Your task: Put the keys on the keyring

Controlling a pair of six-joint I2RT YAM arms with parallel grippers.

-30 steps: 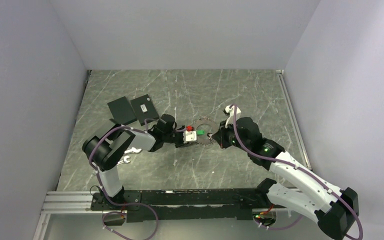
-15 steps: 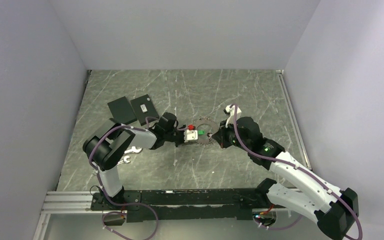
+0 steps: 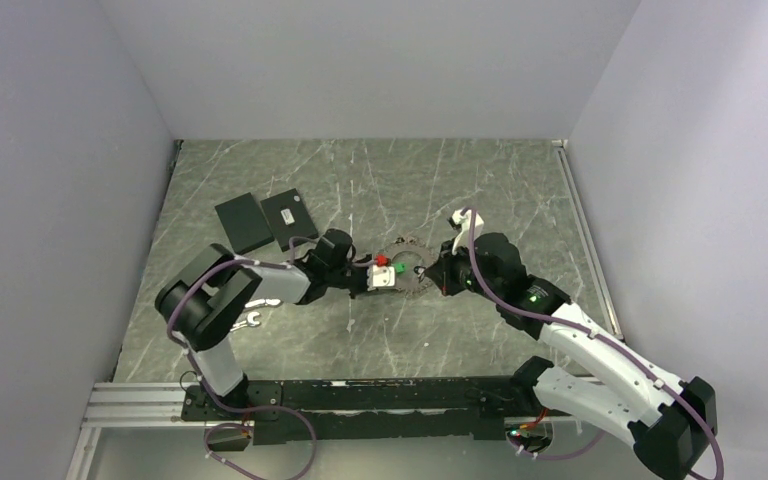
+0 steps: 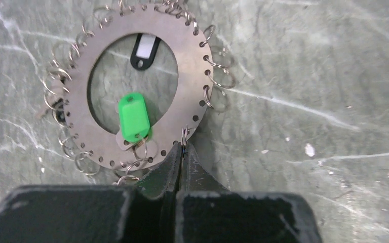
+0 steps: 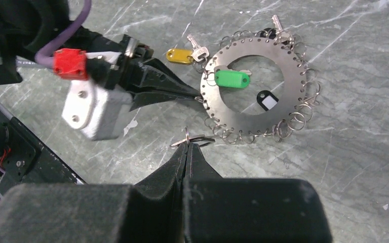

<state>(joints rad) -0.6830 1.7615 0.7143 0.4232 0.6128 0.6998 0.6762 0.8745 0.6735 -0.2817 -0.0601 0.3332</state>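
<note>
Since a moment ago, my left end effector (image 4: 183, 148) has been closing, and now its two fingers are pressing together on one little ring (image 4: 184, 133) at the near rim of the keyring (image 4: 182, 76). From above, the keyring is also looking nudged a little from where it was lying.

My right end effector (image 5: 188, 148) is staying pinched tight too. It is holding a little loose ring (image 5: 194, 137), which is up in the air, well above the worktop and the keyring.

Just past my fingers, the keyring is lying flat on the worktop (image 5: 359, 126). It is a flat metal hoop with lots of little rings hanging all around its edge. A green tag (image 5: 231, 79) and a black tag (image 5: 267, 99) are lying in its middle hole.

Farther out, one of the keys (image 5: 196, 45) is lying with a yellow tag (image 5: 179, 54) at the rim, and another key (image 5: 276, 23) is resting at the far rim. I cannot tell if they are hooked on.

I am thinking this new pinch is steadying the keyring, so a key can be slid on next. Those rings are tiny and slippery, so one may be popping out of my fingers.

Far off, two black plates (image 3: 243, 222) are lying on the worktop.
</note>
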